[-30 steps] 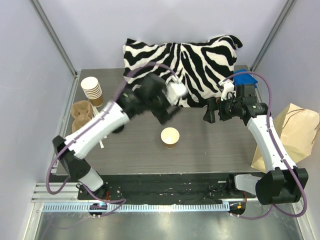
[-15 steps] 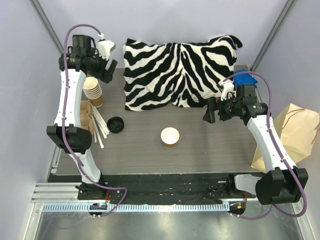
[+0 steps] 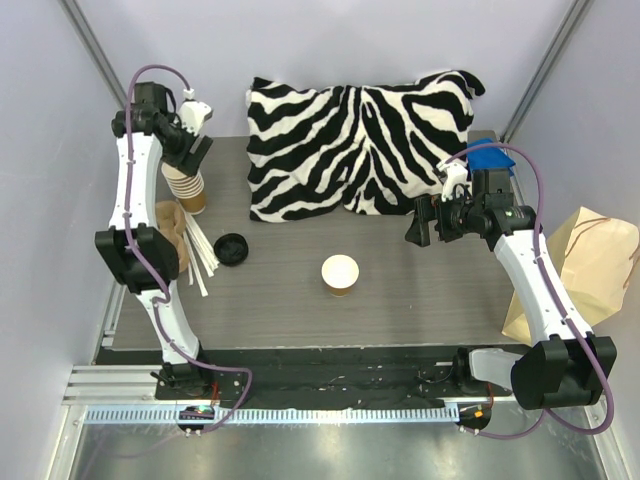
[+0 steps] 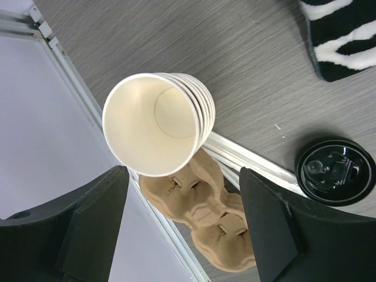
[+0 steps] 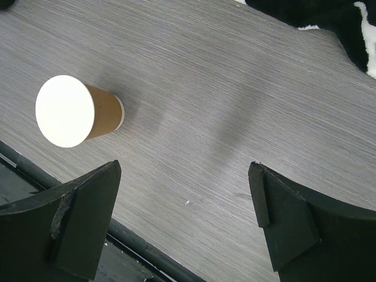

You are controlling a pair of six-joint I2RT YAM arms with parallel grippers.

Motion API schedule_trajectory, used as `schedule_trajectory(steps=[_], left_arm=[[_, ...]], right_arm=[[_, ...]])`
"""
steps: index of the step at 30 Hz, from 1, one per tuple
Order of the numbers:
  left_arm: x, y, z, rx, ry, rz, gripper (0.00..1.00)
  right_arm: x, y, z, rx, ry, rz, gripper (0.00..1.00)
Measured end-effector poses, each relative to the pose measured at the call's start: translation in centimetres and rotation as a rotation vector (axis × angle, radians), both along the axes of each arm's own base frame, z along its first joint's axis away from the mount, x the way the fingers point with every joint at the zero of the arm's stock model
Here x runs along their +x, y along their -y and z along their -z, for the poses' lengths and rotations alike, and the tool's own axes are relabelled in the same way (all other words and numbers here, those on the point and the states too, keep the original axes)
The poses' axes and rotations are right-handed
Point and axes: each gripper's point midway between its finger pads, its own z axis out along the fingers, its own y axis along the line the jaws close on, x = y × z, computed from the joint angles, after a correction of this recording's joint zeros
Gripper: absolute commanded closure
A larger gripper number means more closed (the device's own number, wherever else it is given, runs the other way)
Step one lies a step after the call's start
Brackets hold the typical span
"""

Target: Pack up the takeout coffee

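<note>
No lidded cup shows in any view. A single kraft-brown paper cup (image 3: pixel 340 274) without a lid stands upright mid-table; it also shows in the right wrist view (image 5: pixel 73 111). A loose black lid (image 3: pixel 231 247) lies to its left, also visible in the left wrist view (image 4: pixel 335 171). My left gripper (image 3: pixel 190 146) is open and empty above the stack of unlidded cups (image 3: pixel 186 186), seen from above in the left wrist view (image 4: pixel 155 123), with the gripper (image 4: pixel 182 176) over it. My right gripper (image 3: pixel 420 224) is open and empty, above bare table right of the single cup (image 5: pixel 183 170).
A brown pulp cup carrier (image 3: pixel 165 228) and white straws (image 3: pixel 202 256) lie at the left edge. A zebra-striped pillow (image 3: pixel 360 140) fills the back. A paper bag (image 3: pixel 590 262) stands off the table's right edge. A blue object (image 3: pixel 490 157) sits at the back right.
My left arm has swung from the middle of the table to the far left rear and now hovers over the cup stack. The right arm has not moved.
</note>
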Motion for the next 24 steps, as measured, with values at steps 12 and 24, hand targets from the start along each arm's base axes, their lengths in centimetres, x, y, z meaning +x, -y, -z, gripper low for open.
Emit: schedule_trajectory(steps=[12, 24], left_arm=[[1.0, -0.4, 6.1, 0.02, -0.106, 0.058, 0.29], [1.5, -0.5, 10.2, 0.015, -0.162, 0.053, 0.61]], right_arm=[[0.0, 0.0, 0.1, 0.001, -0.002, -0.001, 0.0], [0.1, 0.0, 0.5, 0.001, -0.018, -0.002, 0.0]])
